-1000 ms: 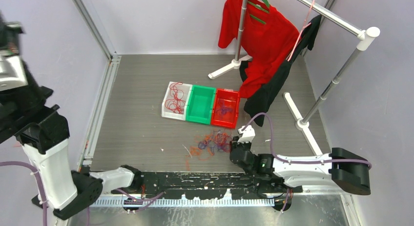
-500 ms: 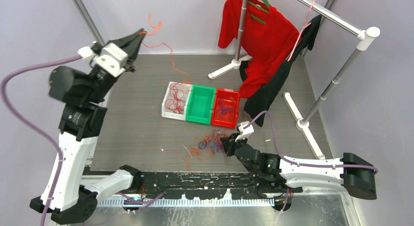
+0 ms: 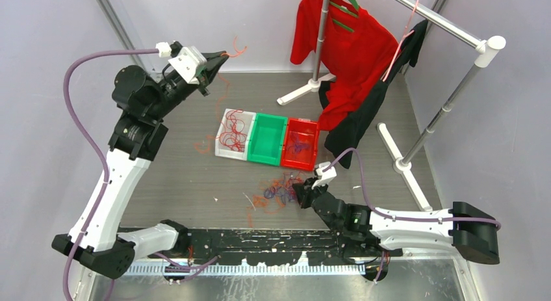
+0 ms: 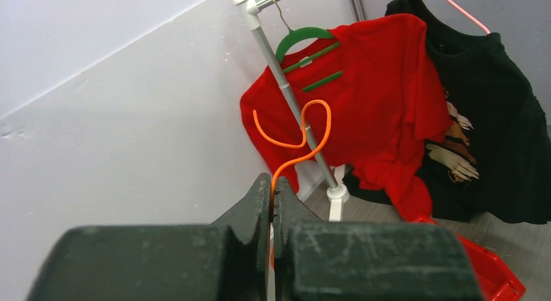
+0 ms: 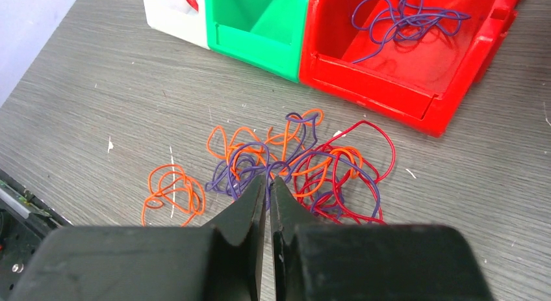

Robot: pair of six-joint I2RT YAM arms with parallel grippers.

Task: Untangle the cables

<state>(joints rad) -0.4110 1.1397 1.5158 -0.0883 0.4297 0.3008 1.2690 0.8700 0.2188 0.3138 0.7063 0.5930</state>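
The cables [image 3: 281, 190] lie as a tangle of red, orange and purple loops on the grey floor in front of the bins. In the right wrist view the cables [image 5: 312, 164] spread just past my fingertips. My right gripper [image 3: 300, 192] sits low at the tangle's right edge. In its own view the right gripper [image 5: 269, 179] is shut on a purple strand. My left gripper [image 3: 217, 56] is raised high at the back left. It [image 4: 272, 181] is shut on an orange cable [image 4: 305, 135] that curls above the tips. That orange cable [image 3: 221, 86] hangs down toward the floor.
White bin [image 3: 221, 151] with red cables, empty green bin [image 3: 266, 140] and red bin [image 3: 312, 145] with purple cables stand in a row. A separate orange loop [image 5: 172, 190] lies left of the tangle. A clothes rack with a red shirt [image 3: 344, 54] and a black shirt [image 3: 364, 119] stands behind.
The left arm swung down from the left edge and rightward, carrying the orange cable lower. The right gripper rose slightly at the tangle's edge and closed.
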